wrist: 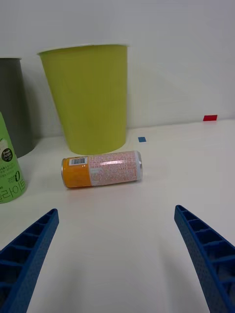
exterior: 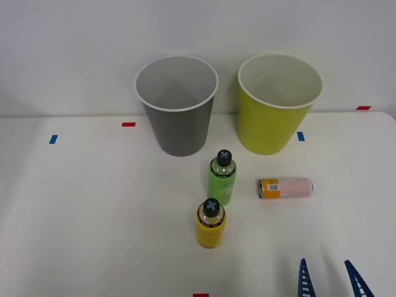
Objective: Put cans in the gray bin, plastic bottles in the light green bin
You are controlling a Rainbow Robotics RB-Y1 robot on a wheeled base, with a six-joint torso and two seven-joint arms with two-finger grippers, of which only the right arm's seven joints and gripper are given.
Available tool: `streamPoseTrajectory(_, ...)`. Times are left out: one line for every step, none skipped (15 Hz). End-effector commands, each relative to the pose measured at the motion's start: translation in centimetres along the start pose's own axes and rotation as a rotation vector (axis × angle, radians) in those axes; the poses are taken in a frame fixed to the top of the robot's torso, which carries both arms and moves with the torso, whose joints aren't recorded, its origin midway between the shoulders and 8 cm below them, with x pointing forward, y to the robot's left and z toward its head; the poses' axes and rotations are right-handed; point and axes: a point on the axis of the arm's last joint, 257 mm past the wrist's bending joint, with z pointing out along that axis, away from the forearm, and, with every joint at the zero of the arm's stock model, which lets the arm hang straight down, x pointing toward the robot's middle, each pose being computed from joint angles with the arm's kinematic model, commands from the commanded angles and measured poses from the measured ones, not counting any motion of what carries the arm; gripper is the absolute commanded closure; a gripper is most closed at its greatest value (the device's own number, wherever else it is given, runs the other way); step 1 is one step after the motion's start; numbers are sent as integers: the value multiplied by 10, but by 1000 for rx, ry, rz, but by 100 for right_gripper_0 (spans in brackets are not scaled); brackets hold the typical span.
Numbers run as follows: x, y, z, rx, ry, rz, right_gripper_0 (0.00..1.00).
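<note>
Two bins sit at the far side of the white table (exterior: 74, 210): gray bin (exterior: 178, 117) left, light green bin (exterior: 276, 114) right. Pink can (exterior: 285, 187) lies on its side near the green one, bare table all round. Right gripper (exterior: 331, 281) is spread wide, empty, at the near edge. Green bottle (exterior: 222, 179) and yellow bottle (exterior: 211, 224) stand left of the can; the green one's cut off in the wrist view.

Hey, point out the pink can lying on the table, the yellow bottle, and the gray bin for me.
pink can (wrist: 102, 169), right wrist view, middle of its side, lying flat.
yellow bottle (exterior: 211, 229), front view, its yellow body below the black cap.
gray bin (exterior: 180, 130), front view, its outer gray wall.
</note>
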Motion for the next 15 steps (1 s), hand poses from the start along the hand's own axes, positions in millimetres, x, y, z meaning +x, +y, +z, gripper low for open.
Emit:
streamPoseTrajectory(0, 0, 0, -1, 0, -1, 19)
streamPoseTrajectory(0, 0, 0, -1, 0, -1, 19)
streamPoseTrajectory(0, 0, 0, -1, 0, -1, 19)
streamPoseTrajectory(0, 0, 0, -1, 0, -1, 19)
streamPoseTrajectory(0, 0, 0, -1, 0, -1, 19)
streamPoseTrajectory(0, 0, 0, -1, 0, -1, 19)
streamPoseTrajectory(0, 0, 0, -1, 0, -1, 19)
streamPoseTrajectory(0, 0, 0, -1, 0, -1, 19)
streamPoseTrajectory(0, 0, 0, -1, 0, -1, 19)
streamPoseTrajectory(0, 0, 0, -1, 0, -1, 19)
streamPoseTrajectory(0, 0, 0, -1, 0, -1, 19)
streamPoseTrajectory(0, 0, 0, -1, 0, -1, 19)
streamPoseTrajectory(0, 0, 0, -1, 0, -1, 19)
streamPoseTrajectory(0, 0, 0, -1, 0, -1, 19)
streamPoseTrajectory(0, 0, 0, -1, 0, -1, 19)
